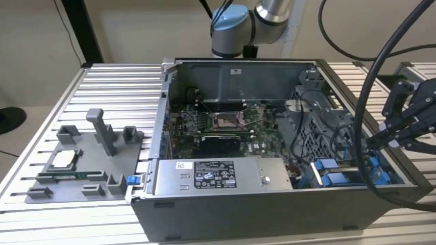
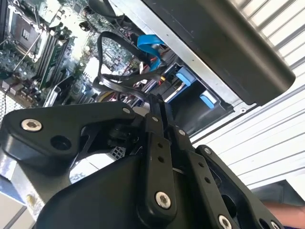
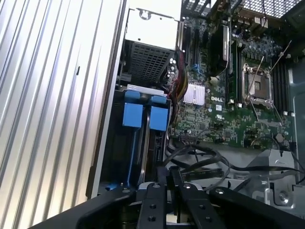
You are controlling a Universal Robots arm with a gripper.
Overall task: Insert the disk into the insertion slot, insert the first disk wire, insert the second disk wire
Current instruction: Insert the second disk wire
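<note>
Above the case's corner at the exterior view's right: the gripper (image 1: 381, 140) hangs over the open computer case (image 1: 272, 214).
Claw: fingers (image 2: 157, 121) pressed together, narrow, no gap in both wrist views; whether they pinch the black cable (image 2: 114, 83) beside their tips cannot be told.
Insertion slot: the insertion slot (image 3: 143, 143) sits along the case wall, two bright blue pieces (image 3: 145, 116) at its end, just beyond the fingertips (image 3: 164, 179).
Disk: not made out for certain; a pale edge shows behind the blue pieces.
Around: motherboard (image 3: 233, 95), labelled grey power supply (image 1: 214, 176), grey fixture (image 1: 85, 163) on the slatted table (image 1: 41, 132).
In the way: looping black cables (image 3: 205, 160) between claw and board.
Hidden: claw's own linkage blocks the slot's near end.
</note>
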